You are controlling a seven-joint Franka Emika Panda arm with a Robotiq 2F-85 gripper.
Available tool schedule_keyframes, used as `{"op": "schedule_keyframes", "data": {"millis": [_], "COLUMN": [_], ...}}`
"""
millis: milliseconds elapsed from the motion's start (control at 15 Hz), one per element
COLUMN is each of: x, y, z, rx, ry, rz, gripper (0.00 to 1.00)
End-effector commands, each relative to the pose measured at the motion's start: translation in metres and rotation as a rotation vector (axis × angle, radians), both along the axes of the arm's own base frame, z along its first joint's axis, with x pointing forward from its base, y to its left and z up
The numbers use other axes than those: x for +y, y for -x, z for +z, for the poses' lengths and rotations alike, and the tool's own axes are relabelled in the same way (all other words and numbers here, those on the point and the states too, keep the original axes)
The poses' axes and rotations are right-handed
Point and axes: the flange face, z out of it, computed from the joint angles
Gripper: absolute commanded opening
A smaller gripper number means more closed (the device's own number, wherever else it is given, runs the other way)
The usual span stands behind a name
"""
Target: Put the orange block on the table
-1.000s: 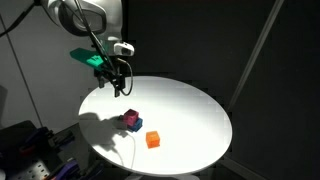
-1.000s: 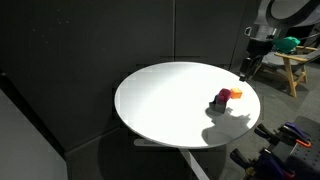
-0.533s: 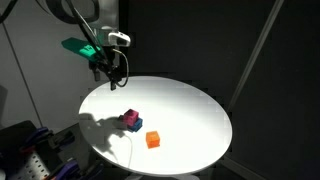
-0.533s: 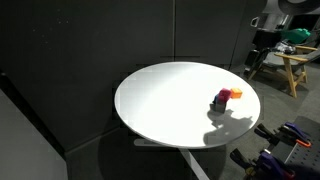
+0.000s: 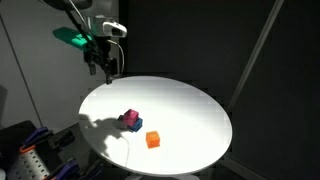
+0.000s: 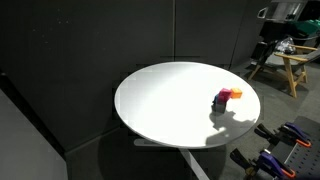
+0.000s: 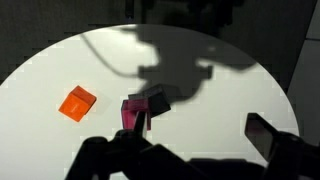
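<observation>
The orange block lies flat on the round white table, alone, just beside the magenta block that sits on a blue block. It also shows in an exterior view and in the wrist view, left of the magenta block. My gripper hangs high above the table's far edge, well away from the blocks. It also shows at the frame's edge in an exterior view. In the wrist view the gripper is open and empty, its fingers wide apart.
The arm casts a large shadow on the table. A wooden chair is behind the table. Dark curtains surround the scene. The shadow of a thin cable lies on the table near the blocks.
My gripper has risen and drawn back from the blocks toward the table's far edge. The blocks have not moved.
</observation>
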Motion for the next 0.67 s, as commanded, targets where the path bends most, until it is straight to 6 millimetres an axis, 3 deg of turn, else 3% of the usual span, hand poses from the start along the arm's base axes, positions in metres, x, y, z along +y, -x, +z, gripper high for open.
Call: {"op": "schedule_keyframes", "data": {"millis": [0, 400, 600], "x": [-0.001, -0.003, -0.002], "y": [0.012, 0.026, 0.023], "z": [0.019, 0.042, 0.037], "rx": [0.001, -0.012, -0.013], "ry": [-0.019, -0.023, -0.015], "rz": [-0.031, -0.054, -0.037], "gripper": [1.0, 1.0, 1.0]}}
